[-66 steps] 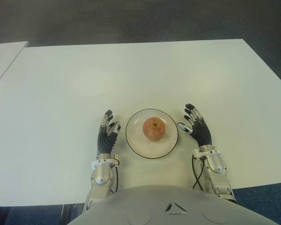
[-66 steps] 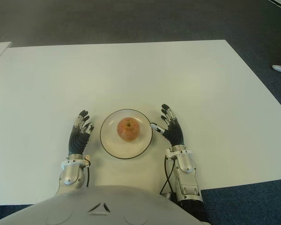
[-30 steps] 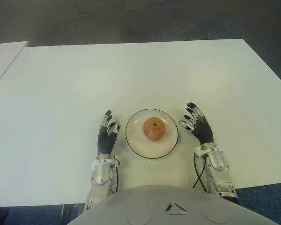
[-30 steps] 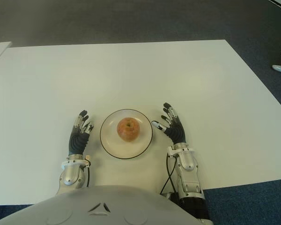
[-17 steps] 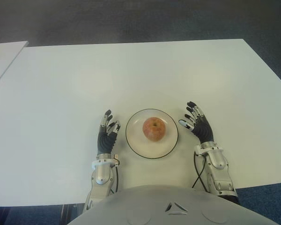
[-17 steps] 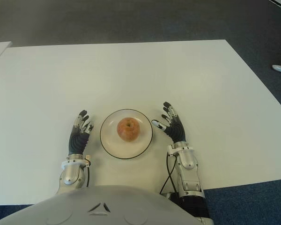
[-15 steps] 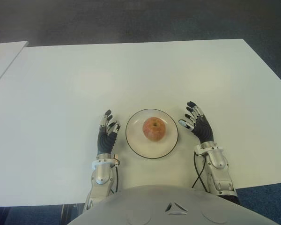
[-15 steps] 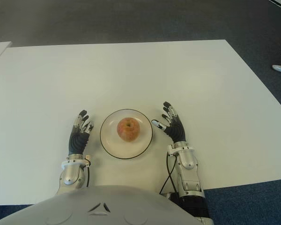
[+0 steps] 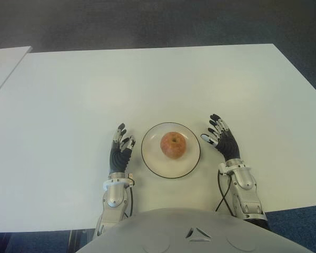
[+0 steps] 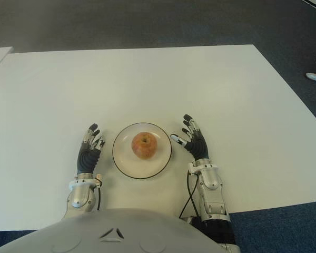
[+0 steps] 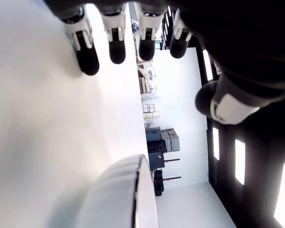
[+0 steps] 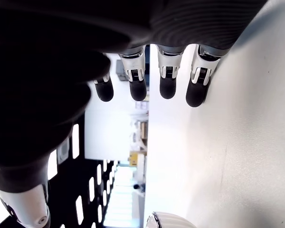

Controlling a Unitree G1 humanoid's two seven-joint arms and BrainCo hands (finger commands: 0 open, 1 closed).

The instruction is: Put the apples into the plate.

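**Apple sits in the plate, both hands empty beside it**

From the head cameras: one apple (image 9: 173, 145) sits near the middle of the white plate (image 9: 154, 162), which lies on the white tabletop (image 9: 147, 84) close to the robot's body. The left robot hand (image 9: 119, 151) shows just beside the plate on its left, the right robot hand (image 9: 223, 140) just beside it on its right; neither touches the apple. Both have their fingers stretched and slack, holding nothing. The apple stands upright, its stem dimple facing up toward the cameras, so its core axis runs roughly vertical. It is nearly round and has no real long axis to speak of.

From the left wrist: four fingertips (image 11: 117, 45) reach out straight over the bare tabletop, the thumb off to one side, nothing between them. The curved white rim of the plate (image 11: 116, 190) shows nearby.

From the right wrist: the same picture, with fingertips (image 12: 167, 85) extended and apart, the palm empty, and a sliver of plate rim (image 12: 168, 222) at the frame's edge.

My reading is that the placing step is finished for this apple. No other apple shows anywhere on the tabletop, so the next move likely calls for nothing more than keeping the hands clear of the plate and drawing them to rest.
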